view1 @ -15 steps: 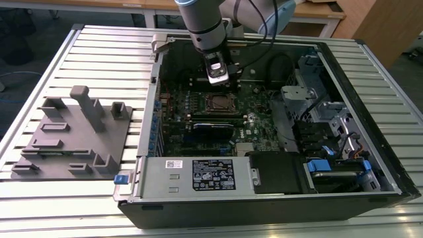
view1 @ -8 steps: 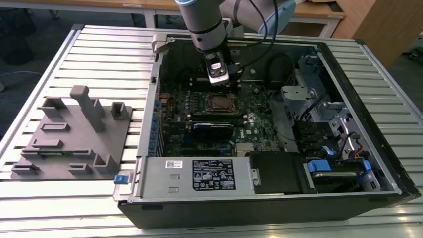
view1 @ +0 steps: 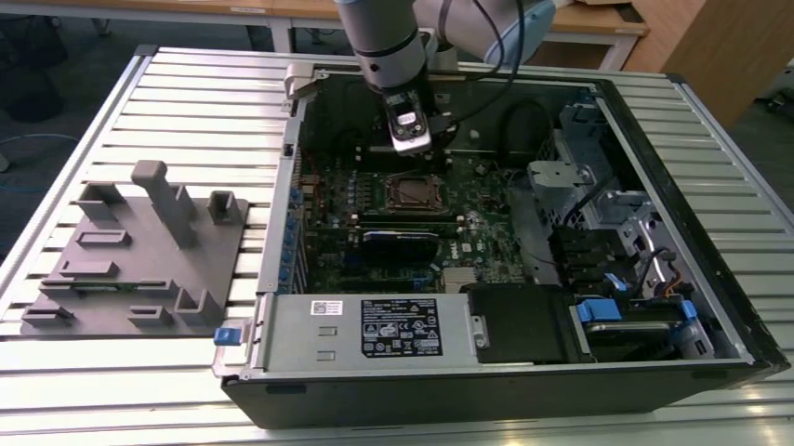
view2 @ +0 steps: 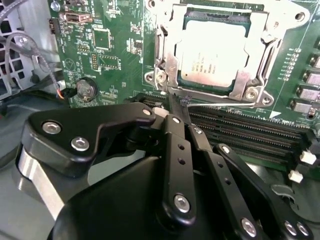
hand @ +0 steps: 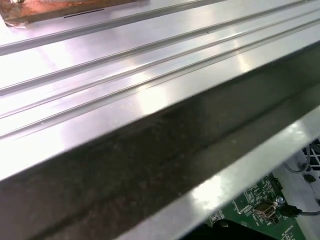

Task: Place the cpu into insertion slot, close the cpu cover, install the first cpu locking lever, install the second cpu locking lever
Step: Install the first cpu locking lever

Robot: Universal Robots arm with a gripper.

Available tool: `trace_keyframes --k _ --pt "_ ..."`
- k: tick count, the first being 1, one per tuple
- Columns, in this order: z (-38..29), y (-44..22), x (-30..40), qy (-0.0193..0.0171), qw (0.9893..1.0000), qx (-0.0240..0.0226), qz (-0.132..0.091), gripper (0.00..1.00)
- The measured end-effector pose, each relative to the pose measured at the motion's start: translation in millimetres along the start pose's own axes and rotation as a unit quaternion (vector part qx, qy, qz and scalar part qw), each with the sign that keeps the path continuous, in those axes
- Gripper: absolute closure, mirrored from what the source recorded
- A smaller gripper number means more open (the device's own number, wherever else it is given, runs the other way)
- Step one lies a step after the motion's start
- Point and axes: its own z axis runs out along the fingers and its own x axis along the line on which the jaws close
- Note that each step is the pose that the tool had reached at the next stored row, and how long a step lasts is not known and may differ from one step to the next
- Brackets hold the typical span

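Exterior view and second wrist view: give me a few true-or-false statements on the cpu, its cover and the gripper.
1. The cpu sits in the insertion slot. True.
2. The cpu cover stands raised, clear of the chip. False: it lies down over the cpu, framing its face.
3. The gripper hangs outside the computer case. False: it is inside the case, above the green board, close to the slot.
4. The white-labelled power supply box lies along the case's wall nearest the exterior camera. True.
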Motion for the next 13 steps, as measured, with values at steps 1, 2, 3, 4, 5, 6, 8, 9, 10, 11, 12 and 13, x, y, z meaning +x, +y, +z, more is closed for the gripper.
trace_keyframes --k 1,2,3,4,5,6,8,9,10,11,12,13 --pt "-0.3 0.1 -0.1 0.0008 1.0 -0.0017 0.001 0.9" --pt "-0.4 0.0 0.1 0.0019 1.0 -0.0041 0.002 0.9" --pt "-0.4 -0.1 0.3 0.003 1.0 -0.0064 0.003 0.9" --pt "-0.5 -0.1 0.4 0.0036 1.0 -0.0077 0.004 0.9" --pt "-0.6 -0.1 0.5 0.0038 0.9999 -0.0082 0.006 0.9" --pt "-0.5 -0.1 0.4 0.0036 0.9999 -0.0081 0.007 0.9" --pt "-0.3 -0.2 0.5 0.0024 0.9999 -0.0066 0.013 0.9" --pt "-0.2 -0.3 0.5 0.0014 0.9998 -0.0053 0.017 0.9" --pt "0.0 -0.3 0.6 0.0002 0.9997 -0.0036 0.023 0.9" --pt "0.2 -0.4 0.7 -0.0012 0.9996 -0.0019 0.029 0.9" --pt "0.4 -0.4 0.7 -0.0027 0.9994 -0.0001 0.035 0.9" --pt "0.6 -0.5 0.8 -0.0041 0.9991 0.0018 0.042 0.9"
